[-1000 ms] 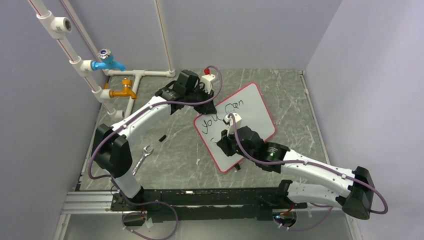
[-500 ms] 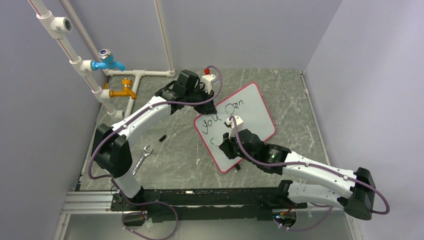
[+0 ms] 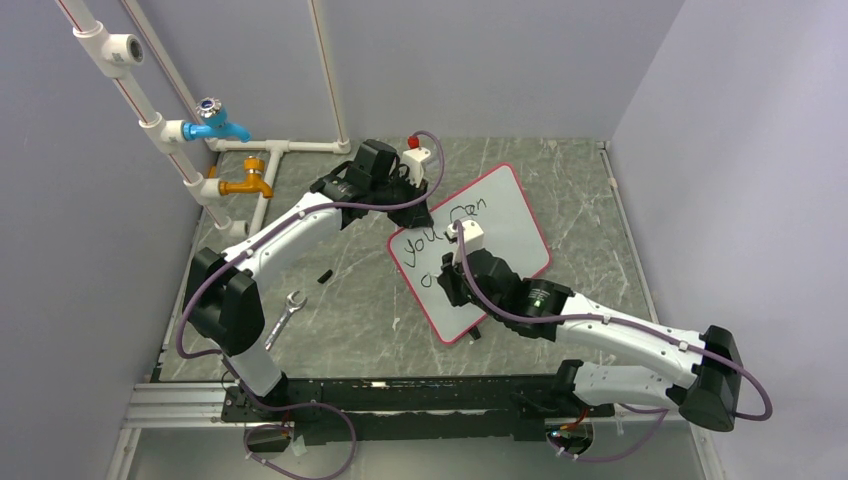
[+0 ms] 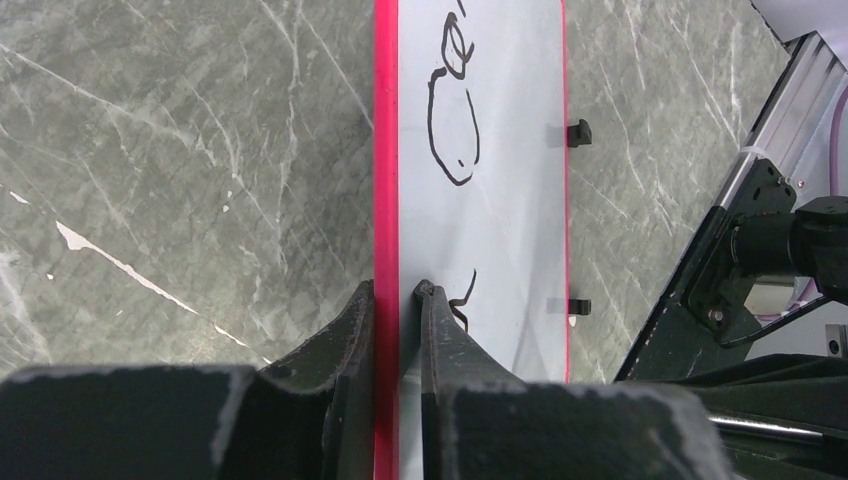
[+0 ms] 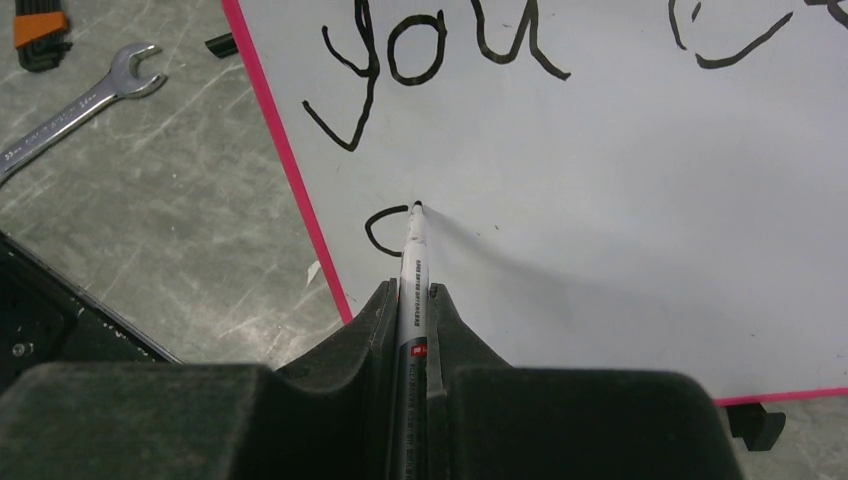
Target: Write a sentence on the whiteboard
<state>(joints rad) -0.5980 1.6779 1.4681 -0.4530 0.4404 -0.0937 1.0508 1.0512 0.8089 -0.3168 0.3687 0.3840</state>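
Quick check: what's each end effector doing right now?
Left end effector: closed on the red edge of the whiteboard.
Right end effector: closed on a marker, tip on the board.

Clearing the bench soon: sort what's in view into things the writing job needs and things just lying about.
In use: whiteboard; marker, held in the right pincer; left pincer, clamped on the whiteboard's rim.
Lying about: wrench; blue tap; orange tap.
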